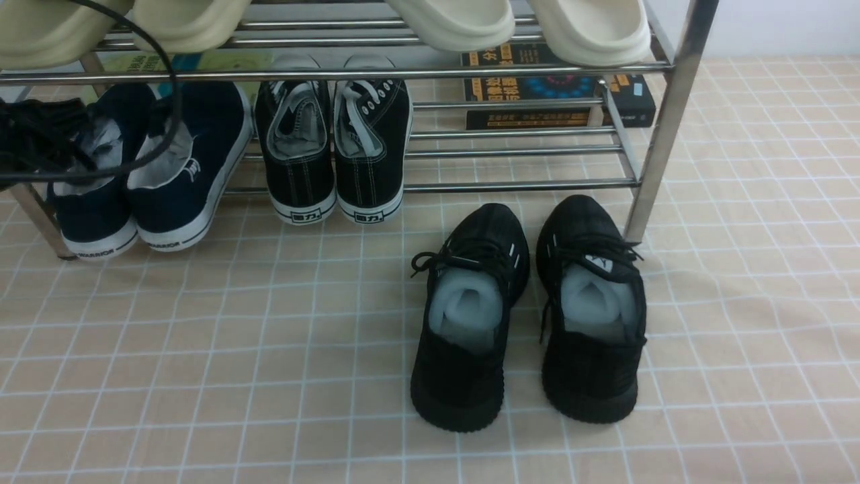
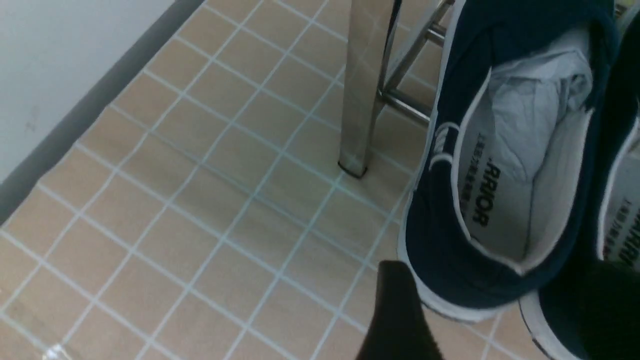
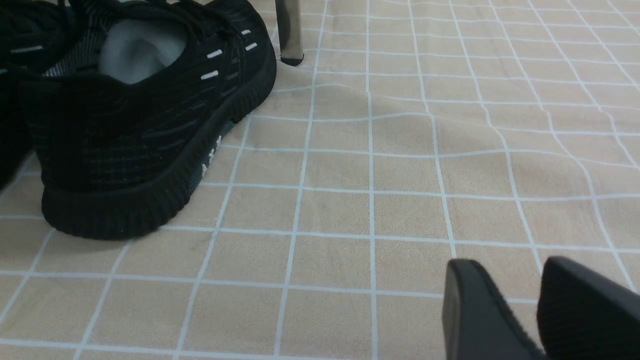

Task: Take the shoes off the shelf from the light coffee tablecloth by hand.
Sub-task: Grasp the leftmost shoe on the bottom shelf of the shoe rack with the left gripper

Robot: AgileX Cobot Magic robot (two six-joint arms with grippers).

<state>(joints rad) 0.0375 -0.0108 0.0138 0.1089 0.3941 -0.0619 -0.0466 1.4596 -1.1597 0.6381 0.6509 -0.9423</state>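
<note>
The shoes, a navy slip-on pair point(image 1: 185, 195) with white soles, rest on the lower tier of the chrome shelf point(image 1: 662, 128), heels sticking out over the light coffee tablecloth point(image 1: 269, 349). In the left wrist view my left gripper point(image 2: 500, 310) is open. One finger point(image 2: 395, 310) stands just outside the nearer shoe's heel point(image 2: 450, 250); the other is a dark blur over the second shoe point(image 2: 620, 200). Black cables of the left arm point(image 1: 40, 138) cover part of the pair. My right gripper point(image 3: 520, 267) hovers low over bare cloth, slightly open and holding nothing.
A black lace-up canvas pair point(image 1: 336, 154) sits beside the navy shoes on the same tier. All-black knit sneakers point(image 1: 524, 316) stand on the cloth by the right post. Cream slippers point(image 1: 457, 23) fill the top tier; books point(image 1: 557, 94) lie behind. The table edge point(image 2: 75, 115) runs near the left post point(image 2: 362, 85).
</note>
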